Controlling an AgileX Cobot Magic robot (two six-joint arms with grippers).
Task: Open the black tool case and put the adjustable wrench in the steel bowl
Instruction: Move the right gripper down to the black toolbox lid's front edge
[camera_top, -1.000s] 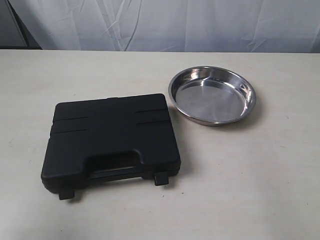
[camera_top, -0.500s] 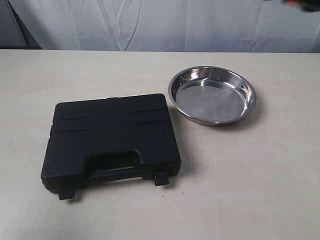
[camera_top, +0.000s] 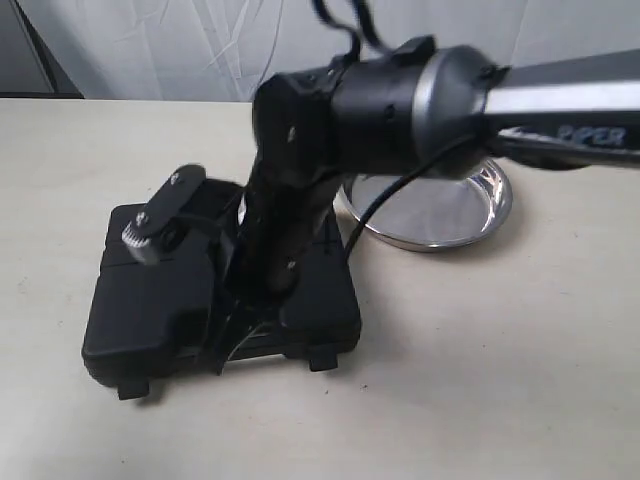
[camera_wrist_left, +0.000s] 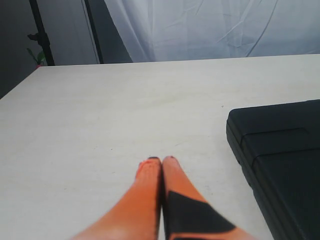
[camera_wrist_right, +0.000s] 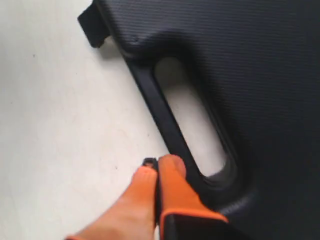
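Flat rectangular matte black plastic tool case (camera_top: 140, 310) is lying shut on the beige tabletop (camera_top: 500, 380). The round shiny steel bowl (camera_top: 440, 225) is sitting just past the case's corner, partly behind the R arm (camera_top: 400, 100). R gripper (camera_wrist_right: 157, 162), fingers pinched together w/ nothing btwn, is pointing its tips at the end of the case's handle bar (camera_wrist_right: 165, 130); can't tell if touching. L gripper (camera_wrist_left: 161, 161), likewise clenched & empty, is hovering over bare table beside the case.

Pale table, white drape behind.
Beige matte tabletop (camera_top: 520, 360) fills the scene, a wrinkled white curtain (camera_top: 150, 50) hangs along its far edge, and a thin dark pole (camera_wrist_left: 44, 45) stands upright just past the table's edge.
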